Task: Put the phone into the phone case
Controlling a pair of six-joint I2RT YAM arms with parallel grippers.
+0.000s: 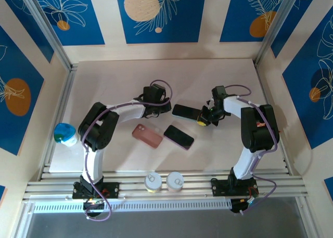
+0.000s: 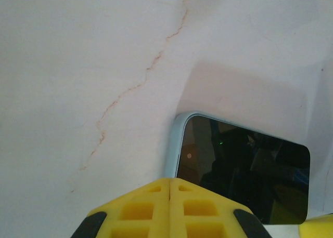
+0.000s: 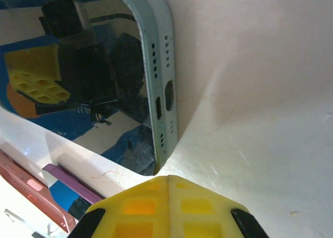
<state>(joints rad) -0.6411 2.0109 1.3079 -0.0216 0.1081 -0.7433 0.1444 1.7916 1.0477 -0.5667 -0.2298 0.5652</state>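
PHONE LYING IN ITS CASE: Toward the front of the table [image 1: 130, 160], a pink phone case [image 1: 147, 135] lies flat, just beside a purple-rimmed phone [image 1: 179, 137]. Farther back, a light-blue-rimmed phone [image 2: 239, 170] rests screen-up between the two arms, in its own light-blue case. The left gripper [image 2: 170, 196] and right gripper [image 3: 169, 194] sit at its opposite ends, jaws pressed together and holding nothing. If those closed tips nudge its corners, the phone could spin, skid away, or knock into its neighbour.
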